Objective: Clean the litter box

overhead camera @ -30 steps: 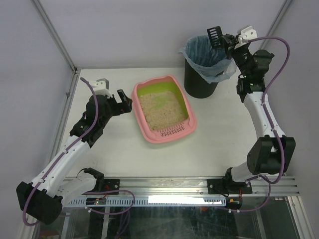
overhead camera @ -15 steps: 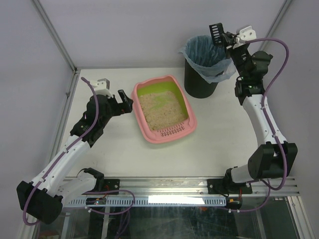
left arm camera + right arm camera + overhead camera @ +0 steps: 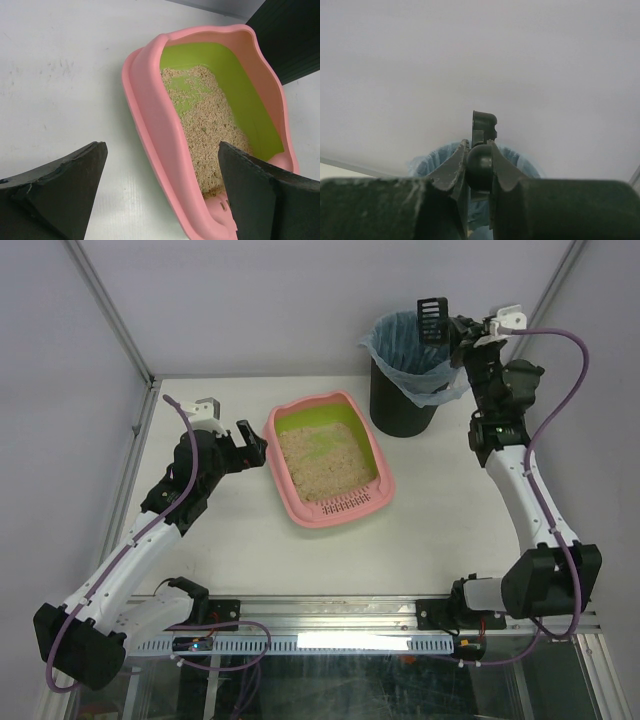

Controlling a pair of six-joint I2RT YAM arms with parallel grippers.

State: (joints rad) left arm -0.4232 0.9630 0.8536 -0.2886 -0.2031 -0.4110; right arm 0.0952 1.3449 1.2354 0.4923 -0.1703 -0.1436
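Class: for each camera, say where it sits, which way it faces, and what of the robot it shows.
Top external: above, behind the bases, looking down; left gripper and right gripper show.
Left wrist: faces the litter box between its open fingers.
Right wrist: faces the wall above the bin; fingers clamp the scoop.
Shared: litter box, top and left wrist.

The litter box (image 3: 150, 130) is of smooth pink plastic with a soft shine, and its green inside is smooth as well. The litter (image 3: 200, 125) in it looks grainy and rough. The table (image 3: 60, 75) is white and matt, with faint scuffs. On the left gripper (image 3: 161, 147) the fingers (image 3: 65, 185) are black, matt and coarse at the edges. The far bin (image 3: 400, 410) is dull black plastic, its bag (image 3: 395, 340) thin crinkled blue film.
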